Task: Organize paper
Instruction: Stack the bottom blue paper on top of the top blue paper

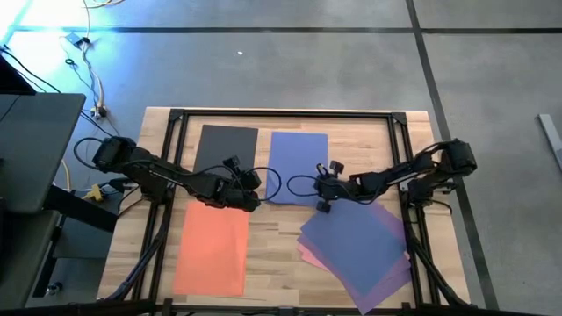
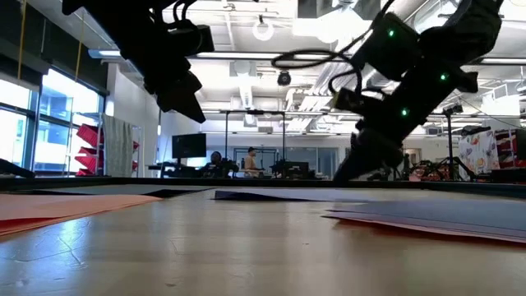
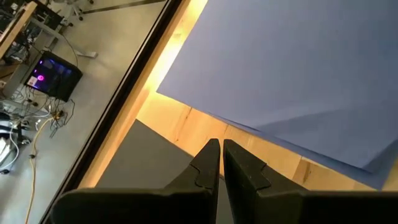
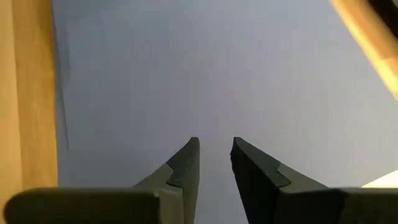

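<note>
right gripper (image 1: pixel 327 186) slightly spread, empty | blue sheet (image 1: pixel 297 167) directly under it, long axis running away from you | left gripper (image 1: pixel 241 186) pressed together

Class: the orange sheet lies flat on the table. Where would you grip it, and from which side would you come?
Probably at a corner or edge of the orange sheet, coming from above. It lies flat on the wooden table, so nothing stands up to pinch. Its right edge borders bare wood, clear of the other sheets, so pressing down and sliding a corner toward the table's near edge may free a lip for the fingers.
</note>
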`<state>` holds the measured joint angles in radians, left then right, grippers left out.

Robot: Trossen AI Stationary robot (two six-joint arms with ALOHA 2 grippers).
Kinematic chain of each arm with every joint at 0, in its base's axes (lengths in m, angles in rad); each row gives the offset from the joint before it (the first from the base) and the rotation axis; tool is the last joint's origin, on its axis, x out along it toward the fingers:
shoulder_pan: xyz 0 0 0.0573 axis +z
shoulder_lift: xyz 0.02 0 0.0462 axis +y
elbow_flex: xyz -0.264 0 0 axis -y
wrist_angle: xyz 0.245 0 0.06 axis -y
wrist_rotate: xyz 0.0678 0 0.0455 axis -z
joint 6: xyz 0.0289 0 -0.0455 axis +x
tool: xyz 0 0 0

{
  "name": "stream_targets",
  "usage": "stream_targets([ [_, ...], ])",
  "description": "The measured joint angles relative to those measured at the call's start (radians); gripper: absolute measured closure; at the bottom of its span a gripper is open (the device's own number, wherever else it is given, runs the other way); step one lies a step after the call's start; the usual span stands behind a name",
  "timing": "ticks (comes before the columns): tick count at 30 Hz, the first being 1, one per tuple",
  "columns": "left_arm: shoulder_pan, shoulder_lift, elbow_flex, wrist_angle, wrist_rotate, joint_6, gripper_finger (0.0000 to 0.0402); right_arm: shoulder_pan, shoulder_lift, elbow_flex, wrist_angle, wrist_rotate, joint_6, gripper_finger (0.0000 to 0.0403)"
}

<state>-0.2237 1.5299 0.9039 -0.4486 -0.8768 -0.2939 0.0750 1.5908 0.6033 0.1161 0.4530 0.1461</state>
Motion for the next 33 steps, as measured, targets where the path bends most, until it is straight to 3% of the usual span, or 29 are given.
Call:
stream_targets([
  [10, -0.004, -0.027, 0.0, -0.061, -0.055, -0.02, 0.0402, 0.048, -0.182, 0.002, -0.031, -0.019, -0.017, 0.0225],
  [14, -0.022, -0.054, 0.0, -0.08, -0.051, -0.026, 0.0402, 0.161, -0.297, 0.003, -0.089, -0.014, 0.066, 0.0215],
  [18, -0.04, -0.076, 0.0, -0.078, -0.048, -0.019, 0.0402, 0.361, -0.344, 0.003, -0.136, 0.05, 0.185, 0.0221],
  [25, -0.061, -0.077, 0.001, -0.041, 0.051, 0.011, 0.0402, 0.677, -0.225, 0.003, -0.094, 0.219, 0.439, 0.0242],
  [28, -0.061, -0.077, 0.001, 0.026, 0.088, 0.064, 0.0402, 0.725, -0.125, 0.003, -0.061, 0.261, 0.542, 0.0245],
  [33, -0.057, -0.077, 0.001, 0.172, 0.112, 0.167, 0.0402, 0.713, 0.019, 0.003, -0.059, 0.376, 0.692, 0.0231],
])
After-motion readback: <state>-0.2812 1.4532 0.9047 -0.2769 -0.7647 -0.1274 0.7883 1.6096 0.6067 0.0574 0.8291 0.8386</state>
